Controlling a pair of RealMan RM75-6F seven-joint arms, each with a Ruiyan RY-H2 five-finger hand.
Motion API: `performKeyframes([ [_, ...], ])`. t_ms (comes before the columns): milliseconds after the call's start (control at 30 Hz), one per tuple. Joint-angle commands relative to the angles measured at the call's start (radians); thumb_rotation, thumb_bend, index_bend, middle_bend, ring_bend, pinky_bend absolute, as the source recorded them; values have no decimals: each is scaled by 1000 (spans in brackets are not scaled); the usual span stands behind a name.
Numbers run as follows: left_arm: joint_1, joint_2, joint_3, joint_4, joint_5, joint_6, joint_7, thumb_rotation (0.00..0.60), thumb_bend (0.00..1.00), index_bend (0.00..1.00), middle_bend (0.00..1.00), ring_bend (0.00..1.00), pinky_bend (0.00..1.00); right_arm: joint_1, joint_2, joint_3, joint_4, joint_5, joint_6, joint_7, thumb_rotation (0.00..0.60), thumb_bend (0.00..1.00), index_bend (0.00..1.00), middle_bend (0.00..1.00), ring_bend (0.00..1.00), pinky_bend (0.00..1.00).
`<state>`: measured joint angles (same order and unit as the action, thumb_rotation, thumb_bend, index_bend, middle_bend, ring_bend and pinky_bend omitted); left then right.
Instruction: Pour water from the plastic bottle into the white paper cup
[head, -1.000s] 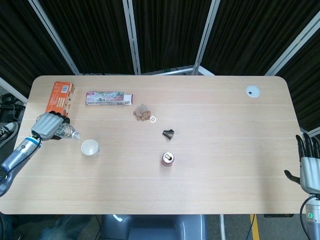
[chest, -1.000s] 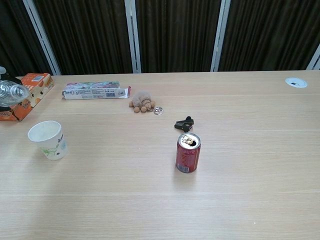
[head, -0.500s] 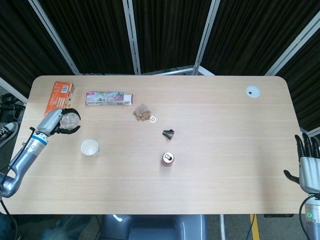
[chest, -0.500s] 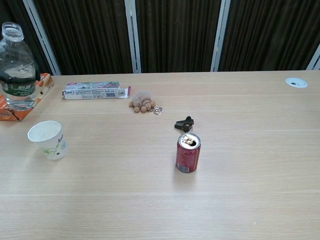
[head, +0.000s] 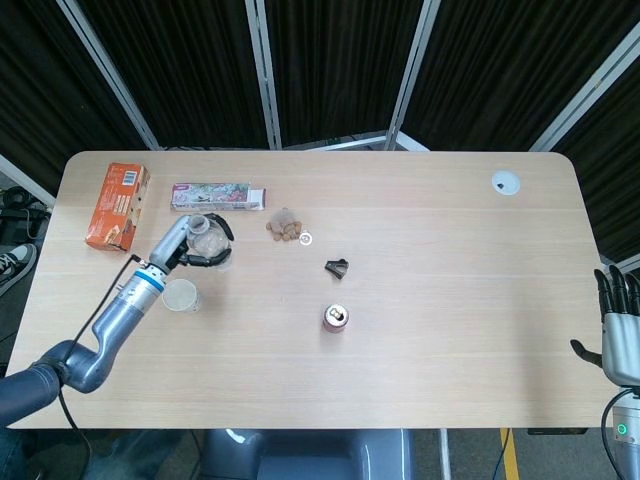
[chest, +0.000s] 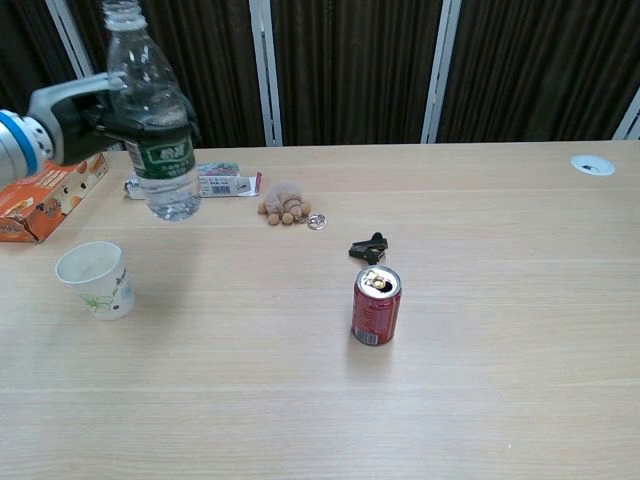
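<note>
Dark curtains are hanging behind the pale wooden table. From the head view we are seeing our left hand clamping the plastic bottle upright above the tabletop, just beyond the white paper cup — our forearm is right beside that cup. Our right hand is hovering off the table's right edge, fingers spread and holding nothing. From the chest view we are seeing the bottle gripped around its label, well off the surface, up and to the right of the cup — a red can is standing mid-table.
</note>
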<state>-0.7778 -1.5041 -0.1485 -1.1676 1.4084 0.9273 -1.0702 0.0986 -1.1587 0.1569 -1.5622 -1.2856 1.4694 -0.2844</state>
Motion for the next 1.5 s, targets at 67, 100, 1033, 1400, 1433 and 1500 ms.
performKeyframes([
  [67,-11,-43,-4,-20,-16,-23,35,600,345,568,465,371,363,-1,1,0,1,3,-2,1,600,0,0,0,0,0],
  [100,-12,-53,-3,-21,-18,-26,41,600,344,568,466,370,363,-1,1,0,2,4,-3,1,600,0,0,0,0,0],
  [1033,68,-319,72,156,49,54,77,600,181,376,273,199,269,-3,7,1,9,19,-10,12,600,0,0,0,0,0],
  [1400,88,-281,77,122,73,86,54,600,134,47,15,1,34,-5,6,0,3,16,-1,-2,600,0,0,0,0,0],
  [1433,93,-272,77,113,78,98,57,600,133,32,5,0,12,-5,7,0,2,16,1,-3,600,0,0,0,0,0],
  [1500,104,-250,82,90,91,124,65,600,133,12,0,0,0,-6,7,0,0,14,3,-4,600,0,0,0,0,0],
])
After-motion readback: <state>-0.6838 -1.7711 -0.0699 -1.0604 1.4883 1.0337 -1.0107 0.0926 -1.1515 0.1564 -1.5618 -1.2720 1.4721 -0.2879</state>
